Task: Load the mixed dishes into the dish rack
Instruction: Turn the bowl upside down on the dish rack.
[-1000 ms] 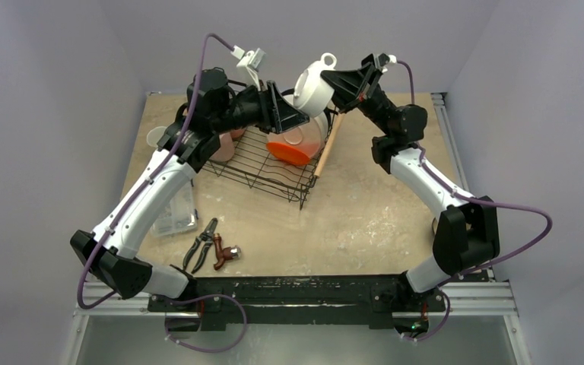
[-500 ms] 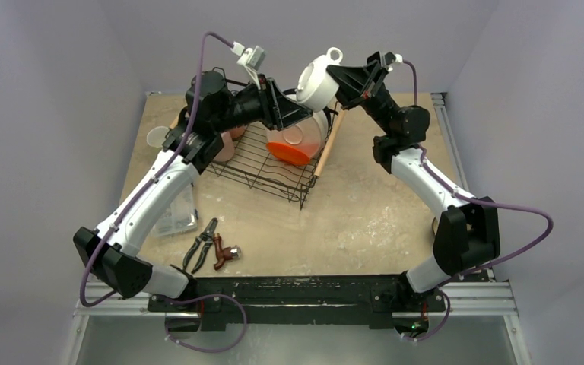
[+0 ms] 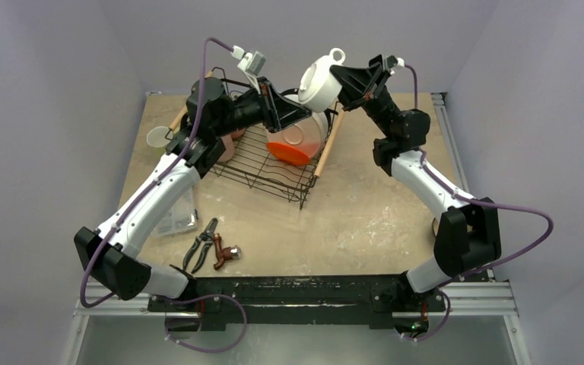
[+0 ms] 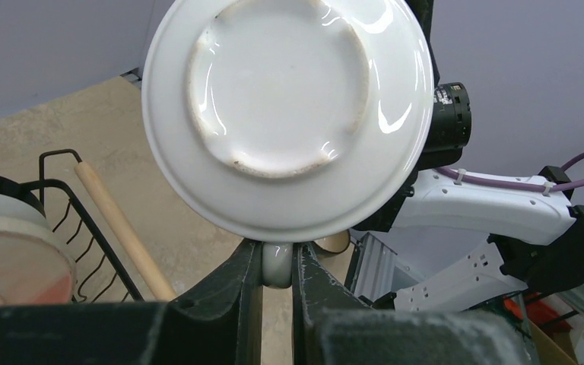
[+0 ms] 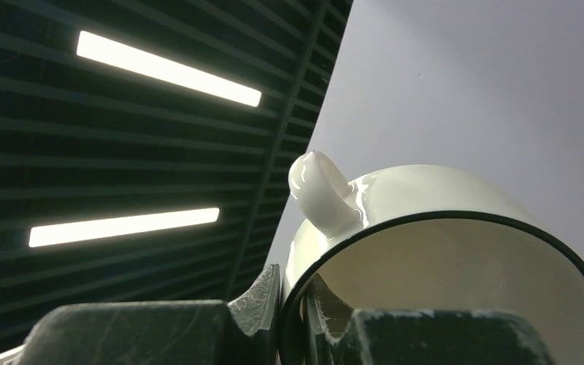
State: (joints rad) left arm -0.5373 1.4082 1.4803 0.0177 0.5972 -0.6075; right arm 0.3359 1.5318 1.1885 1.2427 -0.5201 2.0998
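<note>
The white mug (image 3: 315, 82) hangs at 12 o'clock above the dish rack's (image 3: 252, 164) far rim, open air all round. The right gripper (image 5: 293, 295) pinches its rim. The left gripper (image 4: 277, 264) nips a half-hidden white lug under its base.

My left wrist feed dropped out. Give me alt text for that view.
The round underside of a white mug fills the upper frame, and the left gripper pinches a small white part of it just below. Behind lie the dish rack with its wooden handle and the right arm.
</note>
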